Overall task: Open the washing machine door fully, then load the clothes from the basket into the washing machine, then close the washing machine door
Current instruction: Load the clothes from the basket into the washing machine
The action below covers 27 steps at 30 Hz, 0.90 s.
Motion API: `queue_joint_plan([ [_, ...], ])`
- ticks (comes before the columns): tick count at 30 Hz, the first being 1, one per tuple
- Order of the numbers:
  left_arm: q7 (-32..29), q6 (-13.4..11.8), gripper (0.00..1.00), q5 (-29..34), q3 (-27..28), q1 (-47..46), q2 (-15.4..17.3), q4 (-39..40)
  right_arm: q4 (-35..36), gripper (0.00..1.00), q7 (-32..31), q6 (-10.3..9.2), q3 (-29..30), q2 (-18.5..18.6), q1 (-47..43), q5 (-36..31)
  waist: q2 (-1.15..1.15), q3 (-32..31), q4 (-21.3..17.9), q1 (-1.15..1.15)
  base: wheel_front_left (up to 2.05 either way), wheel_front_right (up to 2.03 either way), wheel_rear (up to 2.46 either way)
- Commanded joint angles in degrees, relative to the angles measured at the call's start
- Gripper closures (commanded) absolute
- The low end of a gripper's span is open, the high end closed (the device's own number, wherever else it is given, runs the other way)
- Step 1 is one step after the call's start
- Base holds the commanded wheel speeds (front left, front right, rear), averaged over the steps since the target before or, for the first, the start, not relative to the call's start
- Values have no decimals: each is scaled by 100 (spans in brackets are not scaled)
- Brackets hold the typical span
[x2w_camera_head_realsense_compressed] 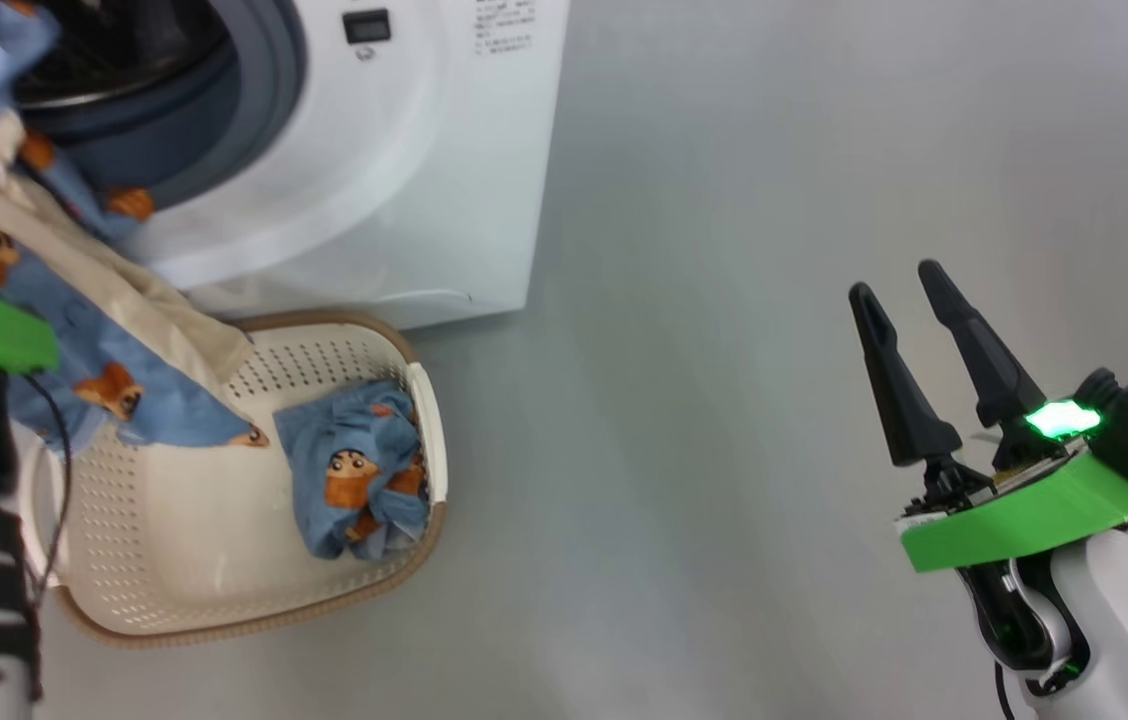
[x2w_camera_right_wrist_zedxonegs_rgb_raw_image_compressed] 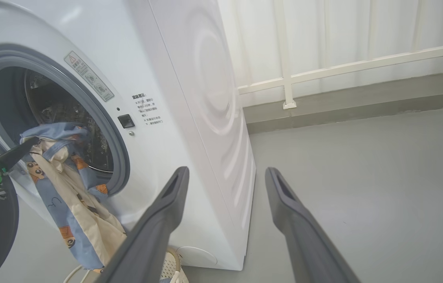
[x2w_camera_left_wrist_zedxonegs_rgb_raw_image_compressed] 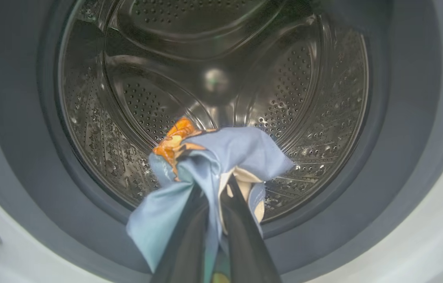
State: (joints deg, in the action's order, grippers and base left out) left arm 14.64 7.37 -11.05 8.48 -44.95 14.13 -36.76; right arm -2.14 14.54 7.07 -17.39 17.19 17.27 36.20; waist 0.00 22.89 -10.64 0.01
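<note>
Loading, first garment. Left gripper [x2w_camera_left_wrist_zedxonegs_rgb_raw_image_compressed: 218,188]: jaws clamped on one garment of the clothes [x2w_camera_left_wrist_zedxonegs_rgb_raw_image_compressed: 229,151], drum [x2w_camera_left_wrist_zedxonegs_rgb_raw_image_compressed: 213,78] straight ahead, tail hanging below. Right gripper [x2w_camera_head_realsense_compressed: 894,282]: jaws wide, empty. Second bundle [x2w_camera_head_realsense_compressed: 359,480] lies in the basket [x2w_camera_head_realsense_compressed: 174,600]. Next, likely: reach deeper, release once tail clears gasket [x2w_camera_left_wrist_zedxonegs_rgb_raw_image_compressed: 402,157].

Dark tapered fingers [x2w_camera_head_realsense_compressed: 899,390], green wrist band [x2w_camera_head_realsense_compressed: 1024,520]

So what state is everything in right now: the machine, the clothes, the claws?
Washing machine, mouth open.
Left gripper, shut on one garment at the drum mouth.
Held garment, hanging down towards the basket.
Other garment, crumpled in the basket.
Right gripper, open, empty.
</note>
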Motion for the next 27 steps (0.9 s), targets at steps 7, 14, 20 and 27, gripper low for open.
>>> queue_joint_plan([
  [7,36,-51,100,194,104,-986,409,-807,166,0,46,42,-186,-63,256,-64,0,467,-204,-1,0,0,0],
  [14,36,-74,100,361,-18,-1651,601,-1499,183,0,46,42,-314,-144,438,-63,0,703,-340,-1,0,0,0],
  [20,36,-59,100,464,-185,-2238,785,-2243,178,0,46,42,-435,-209,550,-67,0,901,-485,-1,0,0,0],
  [27,36,-58,100,569,-337,-2765,1035,-2776,192,0,46,42,-552,-263,642,-60,0,1040,-650,-1,0,0,0],
])
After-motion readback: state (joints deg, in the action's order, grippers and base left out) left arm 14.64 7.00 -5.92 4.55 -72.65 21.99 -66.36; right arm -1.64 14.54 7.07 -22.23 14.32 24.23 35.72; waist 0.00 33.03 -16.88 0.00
